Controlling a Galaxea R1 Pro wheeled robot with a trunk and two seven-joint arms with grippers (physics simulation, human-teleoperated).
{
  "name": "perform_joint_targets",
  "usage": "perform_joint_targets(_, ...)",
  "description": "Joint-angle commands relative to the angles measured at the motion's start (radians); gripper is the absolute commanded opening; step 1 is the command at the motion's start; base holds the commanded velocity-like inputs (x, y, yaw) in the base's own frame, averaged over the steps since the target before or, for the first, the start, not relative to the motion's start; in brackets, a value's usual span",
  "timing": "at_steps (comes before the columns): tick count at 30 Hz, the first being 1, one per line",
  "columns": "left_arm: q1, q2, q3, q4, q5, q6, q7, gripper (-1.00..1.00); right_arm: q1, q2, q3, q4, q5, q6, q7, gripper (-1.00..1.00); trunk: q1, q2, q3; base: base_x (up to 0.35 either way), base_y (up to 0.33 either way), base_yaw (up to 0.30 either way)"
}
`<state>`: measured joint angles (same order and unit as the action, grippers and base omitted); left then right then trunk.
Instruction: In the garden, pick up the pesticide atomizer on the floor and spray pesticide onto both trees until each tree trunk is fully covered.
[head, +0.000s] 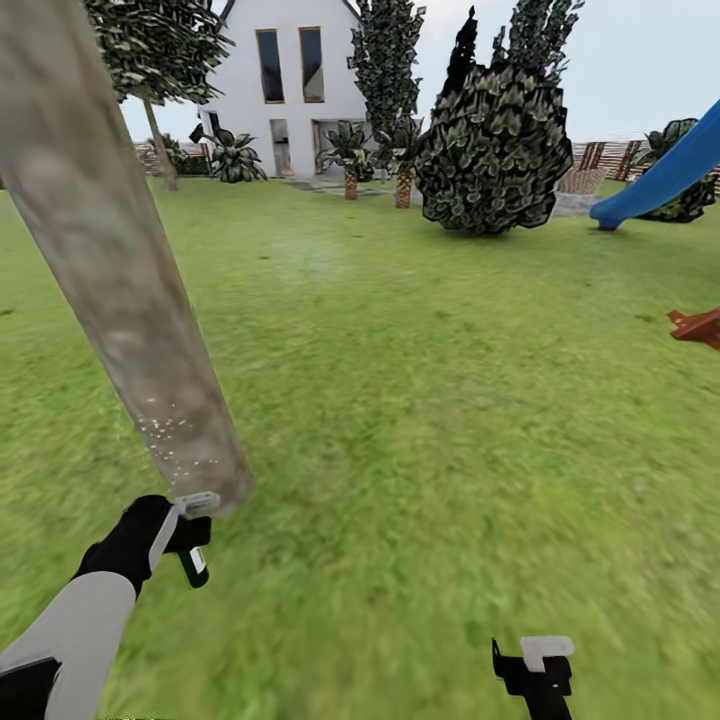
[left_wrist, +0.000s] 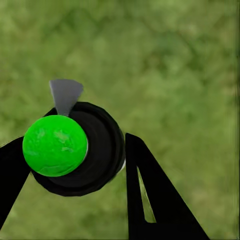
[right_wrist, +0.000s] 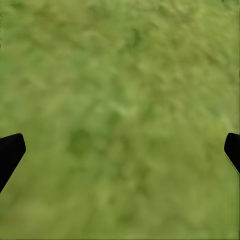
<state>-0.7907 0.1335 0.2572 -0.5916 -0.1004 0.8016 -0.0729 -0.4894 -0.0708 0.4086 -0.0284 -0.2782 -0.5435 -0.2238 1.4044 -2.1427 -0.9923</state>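
The near tree trunk (head: 120, 290), pale grey-brown and blotchy, leans across the left of the head view. White pesticide specks (head: 165, 440) dot its lower part, just above the flared base. My left gripper (head: 188, 535) sits right at the base, shut on the pesticide atomizer (head: 194, 566), a small dark bottle with a pale label. In the left wrist view the atomizer (left_wrist: 97, 150) is a dark round body with a bright green cap (left_wrist: 55, 145), held between the black fingers (left_wrist: 150, 200). The second tree (head: 160, 135) stands far off at the upper left. My right gripper (head: 540, 665) hangs open over grass.
Lawn (head: 420, 400) stretches ahead to a white house (head: 290, 80). A big dark bush (head: 495, 150) stands in the middle distance, a blue slide (head: 665, 175) at the right, a reddish-brown object (head: 700, 327) at the right edge. A slat fence (head: 600, 155) runs behind.
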Motion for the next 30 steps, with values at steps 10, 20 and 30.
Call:
perform_joint_targets(10,-0.001,-0.004,-0.006,-0.002,-0.018,-0.001,0.002,-1.0,0.0,0.0,0.009,-0.001,-0.007,-0.001,-0.003,1.0,0.0,0.0,-0.001,0.139,-0.254,0.274)
perform_joint_targets(20,-0.001,-0.006,-0.006,0.0,-0.016,0.0,0.046,-1.0,0.0,0.0,0.009,0.0,-0.006,-0.001,-0.003,1.0,0.0,0.0,-0.001,0.139,-0.254,0.276)
perform_joint_targets(30,-0.001,-0.006,-0.006,0.004,-0.015,-0.001,0.047,-1.0,0.0,0.0,0.009,-0.001,-0.006,-0.001,-0.003,1.0,0.0,0.0,-0.001,0.16,-0.254,0.171)
